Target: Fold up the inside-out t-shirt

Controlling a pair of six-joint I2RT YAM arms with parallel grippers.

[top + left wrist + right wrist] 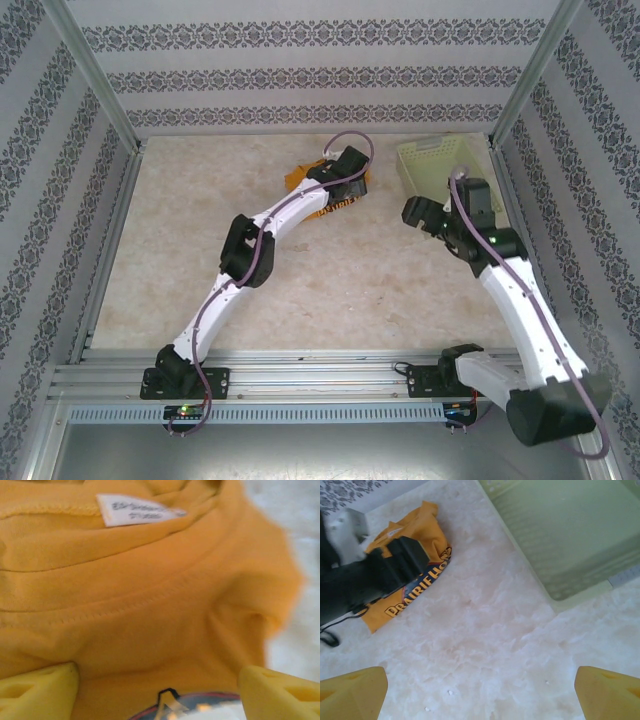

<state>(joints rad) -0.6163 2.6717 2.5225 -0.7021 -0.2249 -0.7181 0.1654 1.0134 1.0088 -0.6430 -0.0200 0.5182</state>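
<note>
Inside-out t-shirt (150, 605) lies under my left gripper (157, 685), jaws wide apart, nothing clamped, arm stretched far forward. My right gripper (480, 685) hovers equally wide above the table (485, 630), arm bent.

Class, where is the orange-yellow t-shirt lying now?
Top view: the t-shirt lies bunched at the far middle of the table, beneath the left gripper, left of the pale green basket.

Bright even light, t-shirt (150, 620) close-up blurred
</note>
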